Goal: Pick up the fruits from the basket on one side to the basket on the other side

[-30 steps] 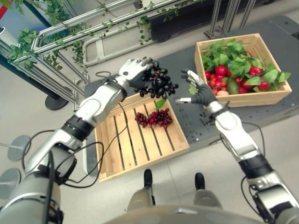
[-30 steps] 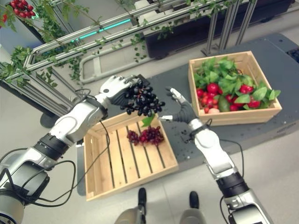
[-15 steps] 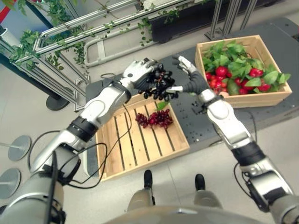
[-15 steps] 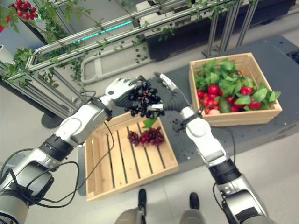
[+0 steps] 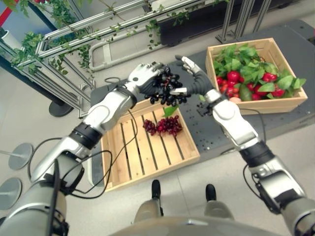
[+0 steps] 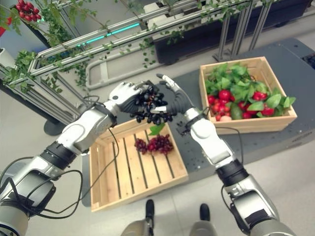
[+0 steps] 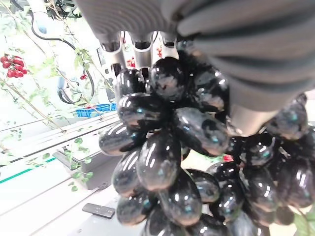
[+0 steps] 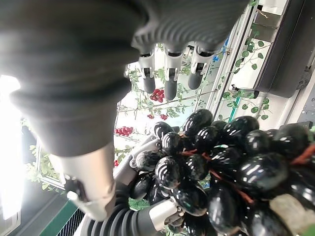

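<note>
Both arms up over the middle and the left hand (image 5: 143, 77) has its fingers curled round a bunch of black grapes (image 5: 167, 89), holding it in the air above the far edge of the slatted crate (image 5: 147, 147) on the dark platform. Right alongside, the right hand (image 5: 193, 81) is in against the bunch from the other side, fingers straight and spread over the top, thumb on the near side of the grapes and touching them, but not clenched on anything. Down in the slatted crate, a bunch of red grapes (image 5: 163, 125) lies near the far right corner with a green leaf (image 5: 169, 109) just beyond it. Off to the right, on the dark platform (image 5: 206, 127), the second crate (image 5: 256, 73) sits packed with red fruit and green leaves. From the left wrist, glossy black grapes hang right under the fingers (image 7: 141, 51)
</note>
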